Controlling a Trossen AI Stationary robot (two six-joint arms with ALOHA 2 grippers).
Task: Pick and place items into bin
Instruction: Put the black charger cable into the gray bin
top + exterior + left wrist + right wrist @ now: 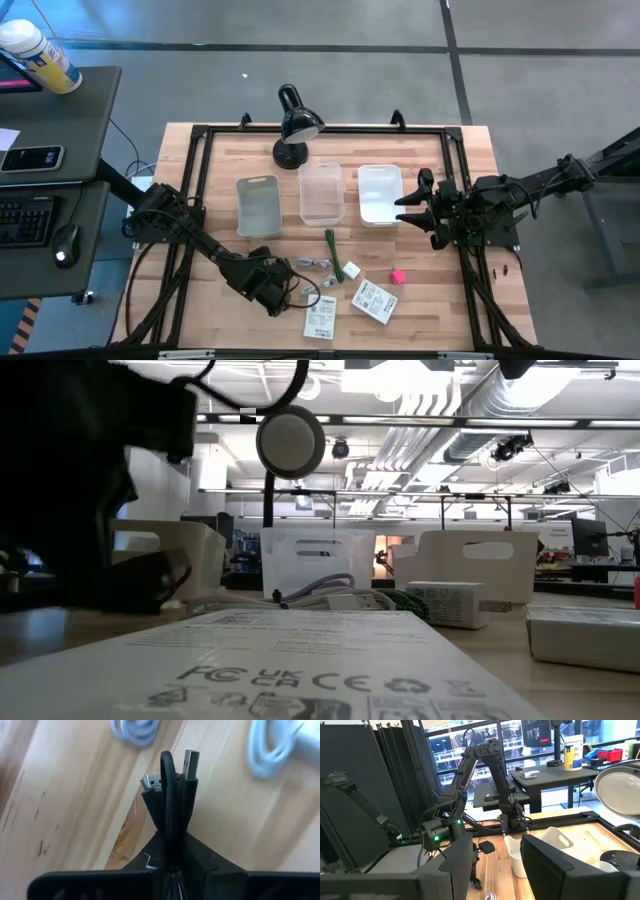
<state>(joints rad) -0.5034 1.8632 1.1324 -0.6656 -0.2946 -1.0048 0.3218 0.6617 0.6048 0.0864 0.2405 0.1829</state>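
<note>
My left gripper stands low over the table's near left part, shut on a folded black cord. The cord's two plug ends stick out past the fingertips. A grey cord, a bundled green cord, a white block, a pink cube and two white printed packets lie flat on the wood. Three bins stand in a row: grey, clear, white. My right gripper hovers open, level, beside the white bin. My left gripper pinches the black cord's bundled strands between its two fingers, a little behind the plugs. A fold of the cord and both plugs reach beyond the fingertips. The fingers come steeply from above. Whether the cord is clear of the wood, I cannot tell.
A black desk lamp stands behind the bins at the table's far side. A black frame runs round the table. In the low view, a packet fills the foreground and the white block lies beyond it.
</note>
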